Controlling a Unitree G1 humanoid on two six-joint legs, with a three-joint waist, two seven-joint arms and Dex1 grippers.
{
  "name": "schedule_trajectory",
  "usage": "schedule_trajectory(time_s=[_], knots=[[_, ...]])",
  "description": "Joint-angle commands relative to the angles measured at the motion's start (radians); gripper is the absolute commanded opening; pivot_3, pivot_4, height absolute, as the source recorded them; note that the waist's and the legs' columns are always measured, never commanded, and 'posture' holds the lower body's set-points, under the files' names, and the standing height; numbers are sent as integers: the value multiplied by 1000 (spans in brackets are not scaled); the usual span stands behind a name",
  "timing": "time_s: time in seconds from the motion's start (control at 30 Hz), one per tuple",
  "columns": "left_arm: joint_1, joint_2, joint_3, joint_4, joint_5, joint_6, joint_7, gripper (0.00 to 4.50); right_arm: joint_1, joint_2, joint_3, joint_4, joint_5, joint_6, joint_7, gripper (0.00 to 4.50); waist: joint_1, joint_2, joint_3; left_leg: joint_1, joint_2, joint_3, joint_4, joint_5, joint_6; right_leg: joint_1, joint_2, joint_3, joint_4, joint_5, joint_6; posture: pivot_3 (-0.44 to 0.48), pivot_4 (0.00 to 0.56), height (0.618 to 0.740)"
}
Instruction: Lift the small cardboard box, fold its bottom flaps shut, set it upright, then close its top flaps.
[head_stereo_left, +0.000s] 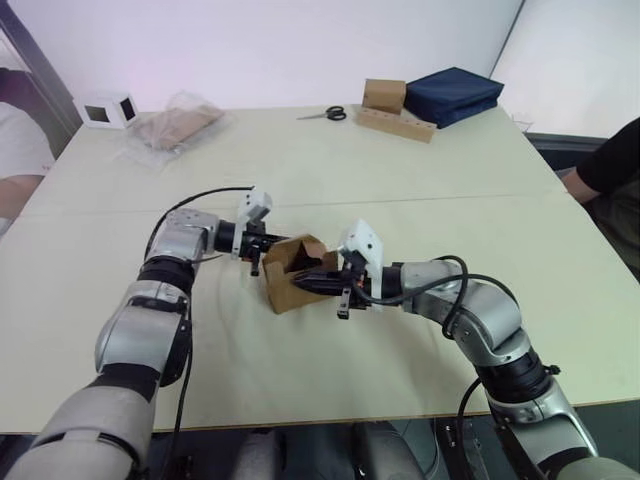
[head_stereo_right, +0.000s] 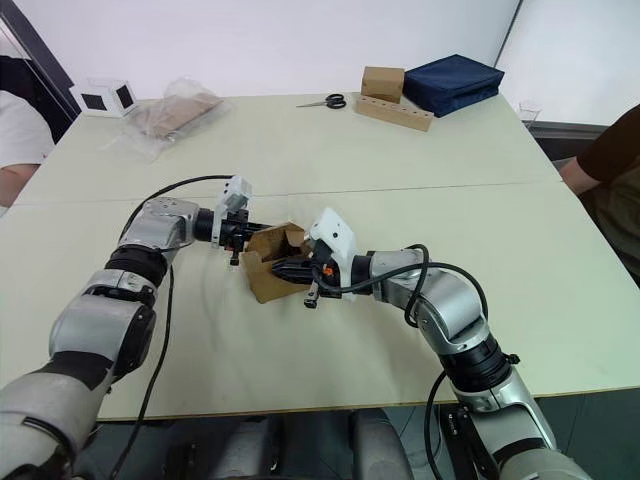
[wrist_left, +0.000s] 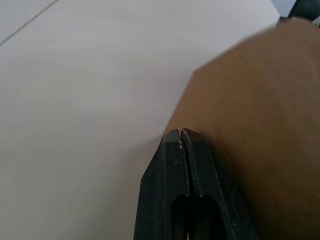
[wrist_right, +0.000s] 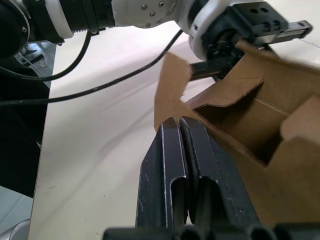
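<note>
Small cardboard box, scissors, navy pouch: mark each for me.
small cardboard box (head_stereo_left: 283, 288): left eye view, on its brown side wall facing the camera.
scissors (head_stereo_left: 334, 113): left eye view, on the black handle loops.
navy pouch (head_stereo_left: 452, 93): left eye view, on the middle of its dark blue top.

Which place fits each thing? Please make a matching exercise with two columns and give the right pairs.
Things:
1. box
2. scissors
3. white cube
4. navy bag

Places:
A. far left corner of the table
B. far right, beside a blocky brown box
C. between the two grippers
D. far edge, near the middle

Pairs: 1-C, 2-D, 3-A, 4-B
</note>
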Motion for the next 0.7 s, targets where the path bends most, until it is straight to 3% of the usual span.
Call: schedule_trajectory(time_s=[0.03, 0.7], knots=[[-28, 13, -2, -7, 19, -31, -25, 0, -6, 10, -6, -3, -8, -24, 1, 43, 1, 0, 0, 0, 0, 0, 0, 0, 0, 0, 0, 0, 0, 0, 0, 0, 150, 740], [-11, -33, -8, -27, 40, -49, -56, 0, -27, 31, 25, 108, -95, -70, 9, 43, -1, 0, 0, 0, 0, 0, 0, 0, 0, 0, 0, 0, 0, 0, 0, 0, 150, 740]])
